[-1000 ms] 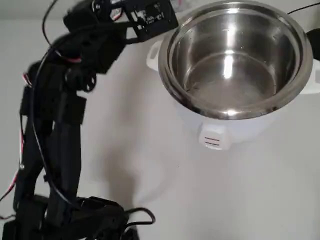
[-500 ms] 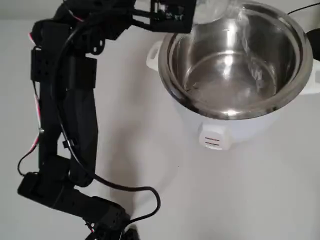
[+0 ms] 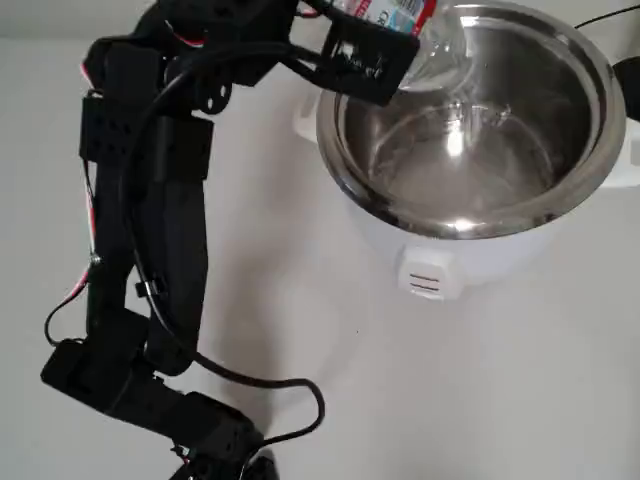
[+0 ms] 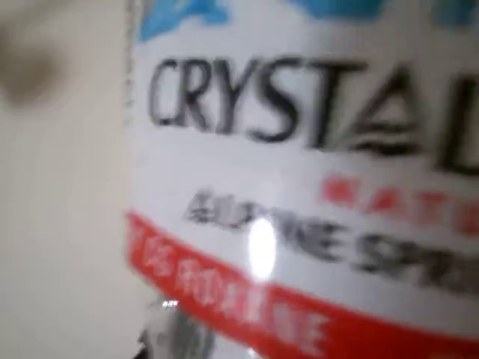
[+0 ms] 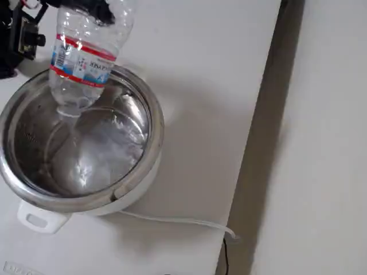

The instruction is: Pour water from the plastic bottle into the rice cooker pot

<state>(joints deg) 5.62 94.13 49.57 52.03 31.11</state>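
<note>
The plastic bottle (image 5: pixel 86 57) hangs mouth-down over the rice cooker pot (image 5: pixel 152 123), its open neck just inside the back rim. Rippling water lies on the pot's floor (image 5: pixel 97 157). In the overhead view the bottle (image 3: pixel 430 30) pokes out over the steel rim (image 3: pixel 470 215) at the top edge, and my black gripper (image 3: pixel 385 40) is shut on its clear part near the base. The wrist view is close on the white, red and blue label (image 4: pixel 299 187). The pot sits in a white cooker body (image 3: pixel 480 262) with a front switch (image 3: pixel 423 283).
My black arm (image 3: pixel 150 230) stretches down the left side of the white table in the overhead view. A white side handle (image 5: pixel 37 217) and a thin white cable (image 5: pixel 178 220) lie in front of the cooker. The table edge (image 5: pixel 258 114) drops off to the right.
The arm moved a little and turned the bottle at the pot's back rim, tipping it mouth-down. Water now ripples in the pot.
</note>
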